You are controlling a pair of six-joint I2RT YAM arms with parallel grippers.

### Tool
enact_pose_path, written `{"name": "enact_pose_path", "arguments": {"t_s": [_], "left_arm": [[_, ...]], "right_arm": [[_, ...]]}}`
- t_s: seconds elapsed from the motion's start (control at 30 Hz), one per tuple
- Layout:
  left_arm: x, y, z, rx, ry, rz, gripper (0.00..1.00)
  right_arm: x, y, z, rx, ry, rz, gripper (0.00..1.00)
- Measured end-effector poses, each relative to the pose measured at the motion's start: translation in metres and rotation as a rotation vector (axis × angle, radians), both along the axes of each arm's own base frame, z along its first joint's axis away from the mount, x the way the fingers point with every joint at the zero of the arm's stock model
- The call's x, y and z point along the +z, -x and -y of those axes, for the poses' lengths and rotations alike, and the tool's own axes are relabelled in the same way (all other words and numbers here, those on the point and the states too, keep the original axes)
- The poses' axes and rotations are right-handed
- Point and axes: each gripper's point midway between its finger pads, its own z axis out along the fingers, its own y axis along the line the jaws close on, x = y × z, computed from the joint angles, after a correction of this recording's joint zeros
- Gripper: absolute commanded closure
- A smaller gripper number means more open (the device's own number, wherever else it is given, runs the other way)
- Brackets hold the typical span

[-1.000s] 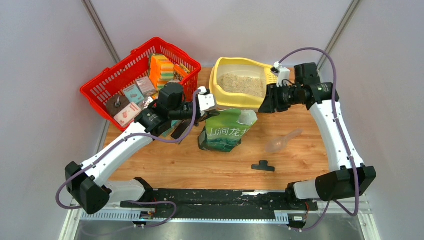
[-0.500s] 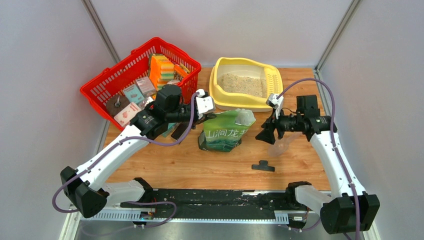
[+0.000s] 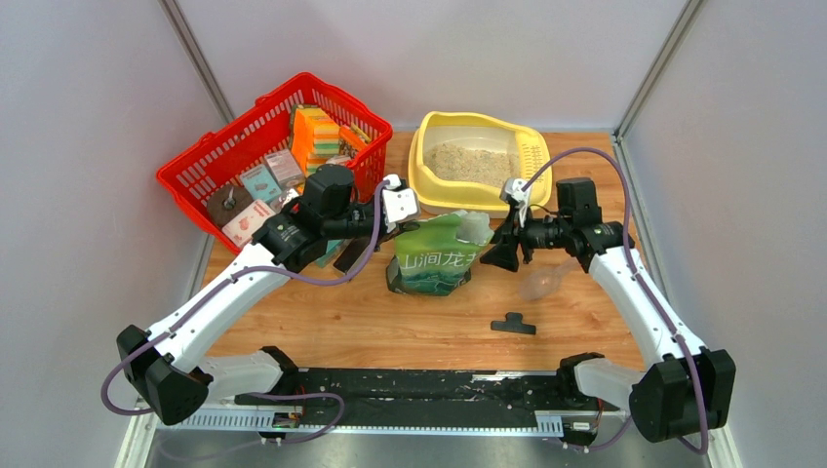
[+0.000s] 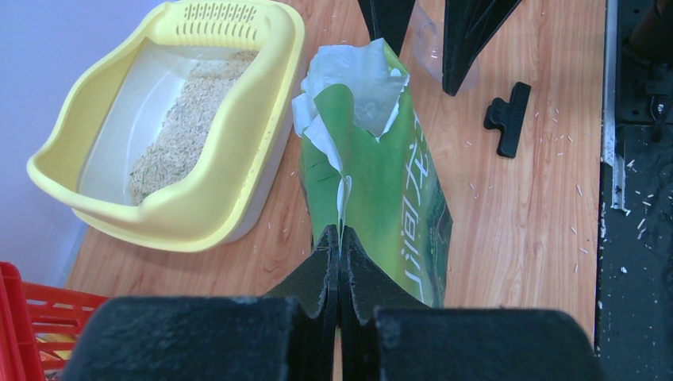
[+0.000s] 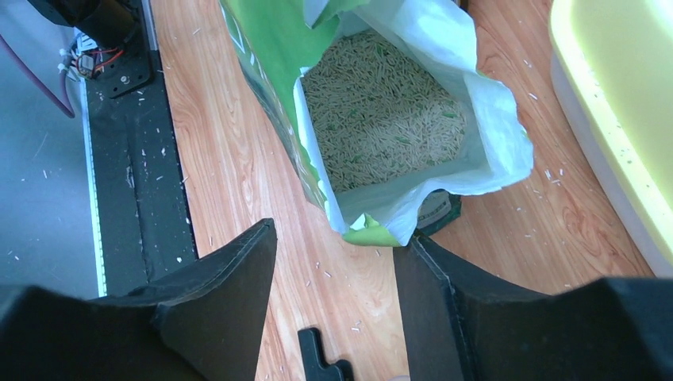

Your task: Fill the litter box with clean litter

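The green litter bag [image 3: 437, 261] sits at table centre with its torn mouth open. In the top view its long axis runs from its base on the near side to its mouth on the far side, which points toward the litter box [image 3: 419, 168] just behind it. The litter box holds a partial layer of clean litter [image 3: 475, 164] that covers part of the white basin. More granules are visible inside the bag in the right wrist view. The left gripper [image 4: 339, 238] has its jaws pressed together on the bag's left edge, pinching the film and holding that side up. The right gripper [image 5: 341, 238] has its jaws spread and holds nothing. It faces the bag mouth from the right side, and the near lip of the mouth lies directly ahead of the gap between the fingers, not yet touched. The coming move depends on this relation: the free lip is on the right arm's side, so the right arm is the nearer one to take it. A clear scoop [image 3: 552, 278] lies on the table just right of the right gripper, and a black clip [image 3: 513, 324] lies nearer the arm bases. Whether the next action is a lip grasp or a scoop pickup cannot be determined.
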Motion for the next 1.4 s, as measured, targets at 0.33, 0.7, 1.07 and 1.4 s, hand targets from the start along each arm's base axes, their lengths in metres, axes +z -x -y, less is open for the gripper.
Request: {"name": "enact_pose_path", "arguments": {"t_s": [0.33, 0.7, 1.07, 1.4], "left_arm": [[0.0, 0.0, -0.001, 0.006, -0.003, 0.0, 1.0], [0.002, 0.0, -0.005, 0.023, -0.017, -0.01, 0.76], [0.117, -0.057, -0.012, 0.163, 0.159, 0.146, 0.65], [-0.014, -0.129, 0.012, 0.134, -0.073, -0.045, 0.91]], "right_arm": [[-0.003, -0.006, -0.021, 0.018, -0.026, 0.011, 0.5], [-0.012, -0.019, -0.023, -0.018, -0.007, 0.052, 0.92], [-0.013, -0.02, -0.023, -0.024, 0.0, 0.062, 0.96], [-0.015, -0.022, -0.023, -0.027, 0.004, 0.058, 0.96]]}}
